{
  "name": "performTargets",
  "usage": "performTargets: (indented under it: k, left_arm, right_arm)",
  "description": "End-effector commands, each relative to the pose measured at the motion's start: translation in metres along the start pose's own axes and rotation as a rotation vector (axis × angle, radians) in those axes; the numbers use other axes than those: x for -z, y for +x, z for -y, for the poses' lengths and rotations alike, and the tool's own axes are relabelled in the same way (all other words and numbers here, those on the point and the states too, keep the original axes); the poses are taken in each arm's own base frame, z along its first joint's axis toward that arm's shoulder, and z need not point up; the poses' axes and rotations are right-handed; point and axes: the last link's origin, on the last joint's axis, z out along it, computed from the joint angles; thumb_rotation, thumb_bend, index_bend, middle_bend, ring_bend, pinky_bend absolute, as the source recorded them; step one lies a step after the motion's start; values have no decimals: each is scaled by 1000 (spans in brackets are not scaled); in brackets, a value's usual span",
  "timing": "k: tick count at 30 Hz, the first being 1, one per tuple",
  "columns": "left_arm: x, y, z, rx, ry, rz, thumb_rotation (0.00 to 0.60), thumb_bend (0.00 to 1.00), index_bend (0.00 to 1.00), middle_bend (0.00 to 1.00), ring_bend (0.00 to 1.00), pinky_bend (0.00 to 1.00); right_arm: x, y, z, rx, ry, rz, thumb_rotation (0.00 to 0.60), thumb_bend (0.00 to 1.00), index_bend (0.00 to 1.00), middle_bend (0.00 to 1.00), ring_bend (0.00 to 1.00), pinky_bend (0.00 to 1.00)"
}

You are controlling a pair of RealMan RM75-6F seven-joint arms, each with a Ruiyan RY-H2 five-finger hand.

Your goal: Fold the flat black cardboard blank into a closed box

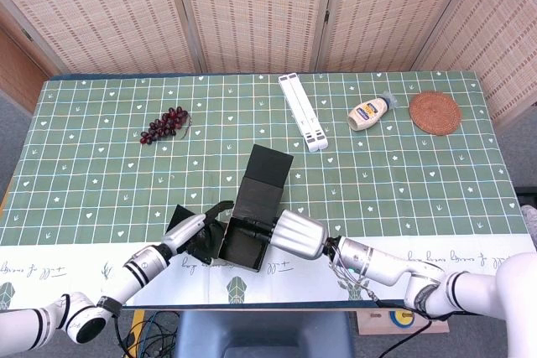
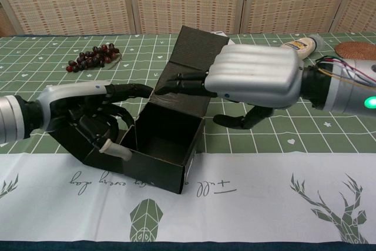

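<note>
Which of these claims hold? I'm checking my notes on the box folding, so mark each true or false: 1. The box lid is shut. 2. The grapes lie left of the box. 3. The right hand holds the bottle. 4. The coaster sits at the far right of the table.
1. False: the lid stands open above the box, whose inside shows.
2. True: the grapes lie to the far left of the box.
3. False: the right hand is at the lid; the bottle lies apart, far behind.
4. True: the coaster sits by the table's far right corner.
</note>
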Motion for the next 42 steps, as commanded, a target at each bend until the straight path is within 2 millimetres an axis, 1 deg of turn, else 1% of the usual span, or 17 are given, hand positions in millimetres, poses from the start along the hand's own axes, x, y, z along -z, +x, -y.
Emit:
performTargets:
  k: [1,4,10,13,17,20,26,30,35,42]
  left_arm:
    - [3,2,0,-3,0,-14,600,99,0,0,328,556]
    - [5,5,1,-12,3,-31,600,99,0,0,293,556]
    - [7,11,3,-59,11,-78,600,99,0,0,283,556]
    - [10,16,3,-61,14,-109,600,99,0,0,283,556]
    - [19,26,4,-52,11,-150,600,99,0,0,283,556]
    - [27,34,5,-46,11,-174,600,99,0,0,282,556]
    - [41,44,7,-28,11,-205,600,99,0,0,282,556]
    - [49,47,10,-19,11,-212,600,99,0,0,282,556]
    - [58,49,13,-16,14,-216,600,99,0,0,282,556]
    - [64,51,16,-8,17,-225,600,99,0,0,282,556]
  right_arm:
    - [15,3,-6,-54,-57,9,600,517,0,125,695,903]
    - [27,0,-7,-95,-89,39,600,517,0,147,696,903]
    - [43,-10,-6,-155,-126,100,600,517,0,161,698,917]
    - [47,-13,-5,-183,-140,117,600,517,0,168,699,923]
    - [51,-23,-4,-237,-156,180,600,518,0,185,700,924]
    - [49,-31,-7,-256,-170,232,600,529,0,199,700,927]
    - [27,-38,-13,-296,-190,279,600,591,0,206,700,930]
    - [3,-39,-16,-298,-188,292,600,617,0,204,700,930]
    - [-29,-35,-19,-276,-176,288,600,623,0,195,700,930]
    - [-71,-26,-22,-250,-190,241,600,624,0,165,700,930]
